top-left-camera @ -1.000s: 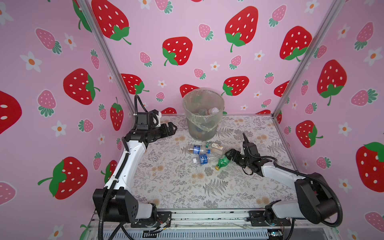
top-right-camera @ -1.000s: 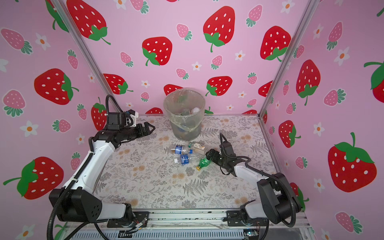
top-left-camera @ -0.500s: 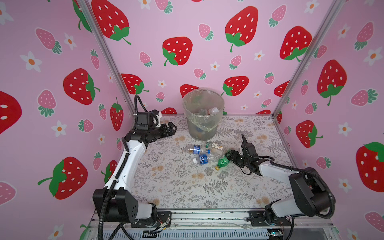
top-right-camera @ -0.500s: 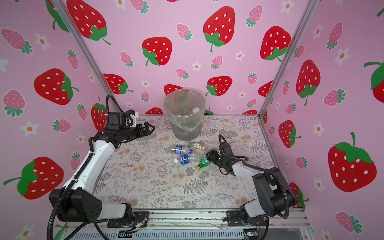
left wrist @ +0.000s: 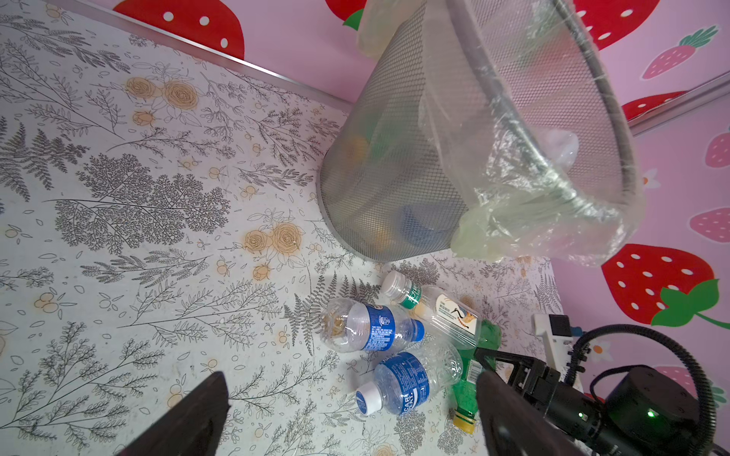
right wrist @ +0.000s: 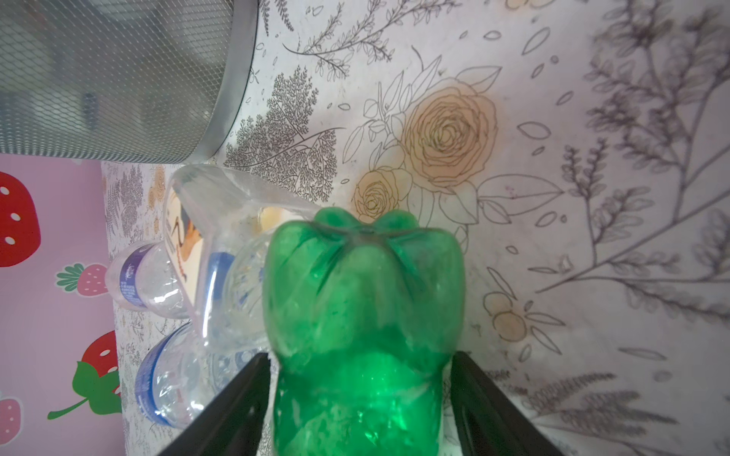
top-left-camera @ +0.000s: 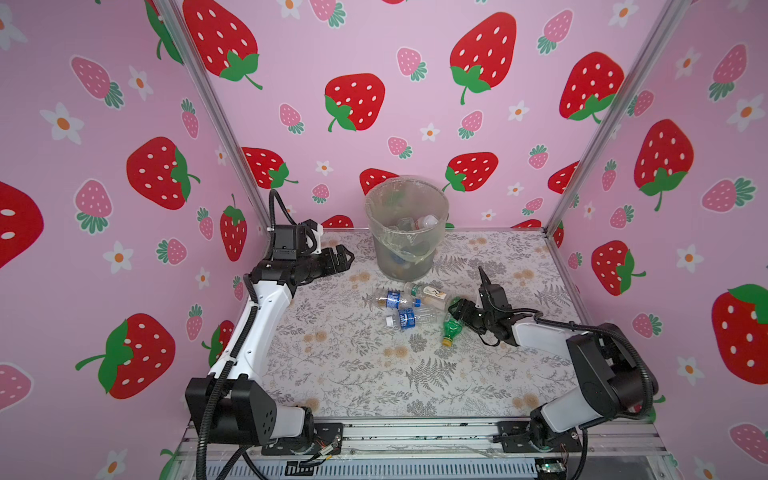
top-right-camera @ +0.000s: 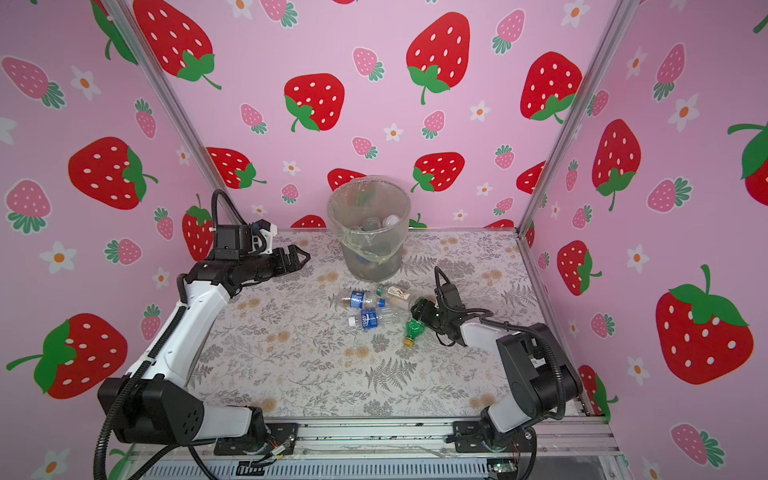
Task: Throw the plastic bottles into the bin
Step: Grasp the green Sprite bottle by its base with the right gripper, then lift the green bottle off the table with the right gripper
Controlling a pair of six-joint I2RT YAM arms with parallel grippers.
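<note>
Green bottle (top-left-camera: 451,327) lies on the floral table (top-left-camera: 353,374) in both top views, yellow cap toward the front, base between the right claw's (top-left-camera: 460,309) jaws. Three clear bottles (top-left-camera: 407,319) lie beside it, just in front of the mesh bin (top-left-camera: 399,266), which has bottles inside. Left claw (top-left-camera: 347,257) hovers left of the bin.

Left wrist: its fingers (left wrist: 201,406) are spread wide, holding nothing.

Right wrist: both fingers (right wrist: 237,395) close in on the green bottle's sides; not yet grasped.

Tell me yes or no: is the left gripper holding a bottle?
No, the left gripper hangs open and empty left of the bin.
</note>
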